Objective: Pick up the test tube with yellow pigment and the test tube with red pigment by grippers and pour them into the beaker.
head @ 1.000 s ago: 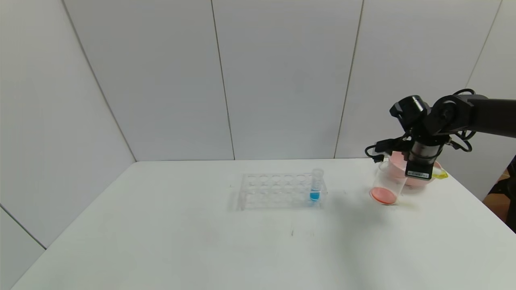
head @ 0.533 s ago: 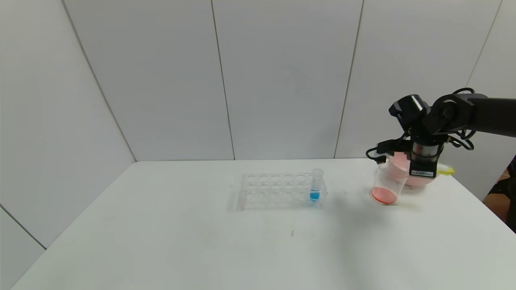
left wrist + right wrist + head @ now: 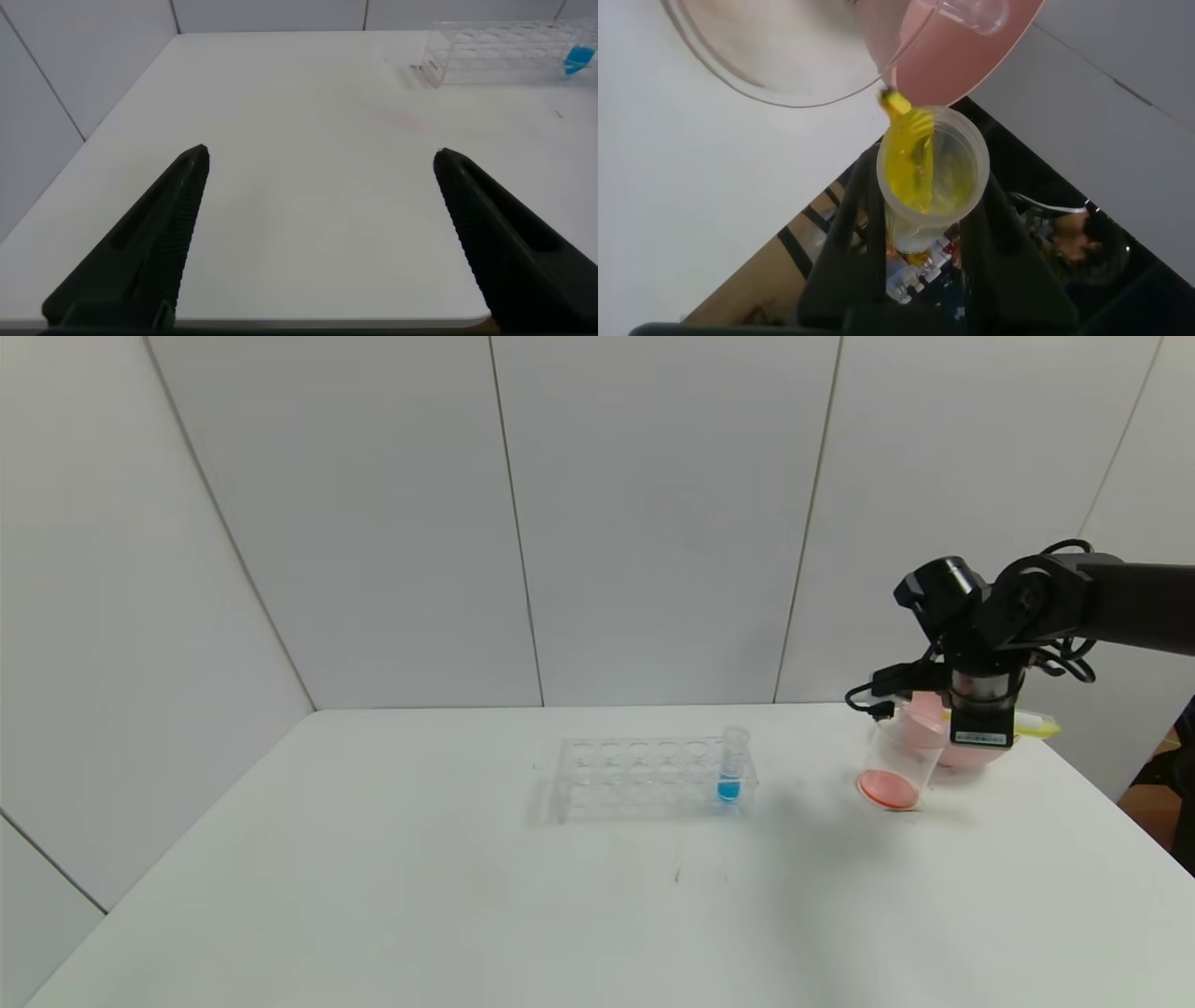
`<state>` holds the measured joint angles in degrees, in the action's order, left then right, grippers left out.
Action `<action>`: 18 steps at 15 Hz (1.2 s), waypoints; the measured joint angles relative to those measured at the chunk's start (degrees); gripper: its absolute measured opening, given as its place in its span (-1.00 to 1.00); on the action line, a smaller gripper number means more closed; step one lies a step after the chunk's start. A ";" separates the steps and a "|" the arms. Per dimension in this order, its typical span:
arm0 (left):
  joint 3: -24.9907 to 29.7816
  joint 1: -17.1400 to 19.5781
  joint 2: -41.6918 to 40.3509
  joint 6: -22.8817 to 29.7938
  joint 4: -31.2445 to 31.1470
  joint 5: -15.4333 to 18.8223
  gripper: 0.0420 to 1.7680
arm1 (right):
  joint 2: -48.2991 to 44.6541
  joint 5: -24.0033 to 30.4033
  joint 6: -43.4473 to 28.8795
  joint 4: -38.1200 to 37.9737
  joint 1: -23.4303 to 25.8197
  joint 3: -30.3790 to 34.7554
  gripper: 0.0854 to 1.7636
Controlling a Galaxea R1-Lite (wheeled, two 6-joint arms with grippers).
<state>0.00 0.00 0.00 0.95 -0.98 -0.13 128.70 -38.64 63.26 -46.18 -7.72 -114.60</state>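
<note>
My right gripper (image 3: 980, 726) hangs over the back right of the table, shut on the test tube with yellow pigment (image 3: 1034, 727). The tube lies almost level, its mouth toward the beaker (image 3: 898, 761). In the right wrist view the tube (image 3: 932, 173) sits between the black fingers (image 3: 842, 224), and yellow liquid runs to its lip at the beaker's rim (image 3: 775, 89). Orange-red liquid (image 3: 887, 789) covers the beaker's bottom. The test tube that held red pigment lies empty in the pink bowl. My left gripper (image 3: 320, 152) stands open and empty, well above table height at the table's front edge.
A pink bowl (image 3: 971, 754) stands right behind the beaker, touching it. A clear tube rack (image 3: 644, 782) at mid-table holds one tube with blue liquid (image 3: 730, 767). The table edge runs close to the right of the bowl.
My right gripper has risen a little and turned, so the yellow tube's closed end has lifted from a downward slant to nearly level. The beaker and rack have not moved.
</note>
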 joint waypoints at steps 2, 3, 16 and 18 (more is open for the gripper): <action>0.00 0.00 0.00 0.00 0.00 -0.02 0.94 | 0.20 -0.46 0.02 -0.21 -0.52 0.00 -0.49; 0.00 0.00 0.00 0.00 0.00 0.00 0.94 | 0.30 -0.68 0.00 -0.21 -0.77 0.00 -0.49; 0.00 0.00 0.00 -0.02 0.00 -0.02 0.94 | 0.68 -5.67 0.79 -2.56 -2.76 0.00 -0.49; 0.00 0.00 0.00 0.00 0.00 -0.02 0.94 | 0.68 -6.22 0.98 -2.73 -3.00 0.00 -0.49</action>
<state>0.00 0.00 0.00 0.95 -0.98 -0.16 129.38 -44.86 64.23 -48.91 -10.72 -114.60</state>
